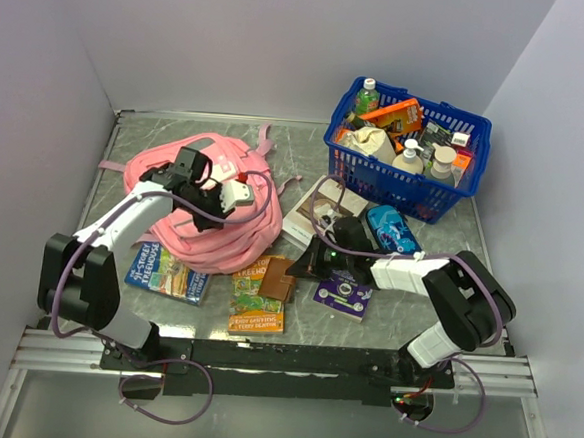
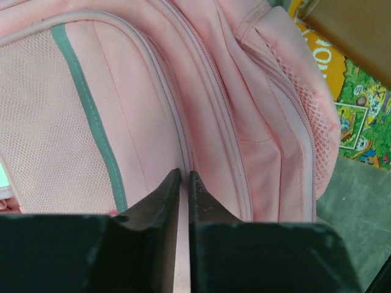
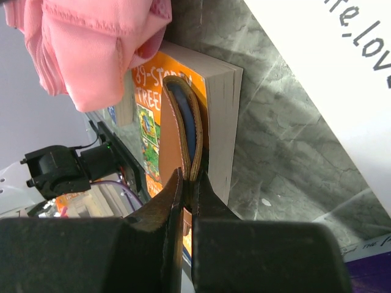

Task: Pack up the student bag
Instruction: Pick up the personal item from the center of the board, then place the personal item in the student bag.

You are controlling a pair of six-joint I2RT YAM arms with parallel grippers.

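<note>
The student bag (image 1: 198,207) is a soft pink backpack lying crumpled at the table's left centre. My left gripper (image 1: 216,206) rests on top of it. In the left wrist view its jaws (image 2: 183,175) are pinched together on the bag's (image 2: 244,91) zipper seam. A brown wallet (image 1: 278,276) lies on an orange book (image 1: 256,305) just right of the bag. My right gripper (image 1: 304,265) reaches it from the right. In the right wrist view the right gripper (image 3: 188,177) is shut on the edge of the wallet (image 3: 183,119), which stands edge-on against the book (image 3: 146,97).
A blue basket (image 1: 375,180) with bottles and packets stands at the back right. Between the arms lie a white book (image 1: 310,218), a blue pencil case and a purple book (image 1: 344,295). A blue book (image 1: 168,271) lies under the bag's near left edge.
</note>
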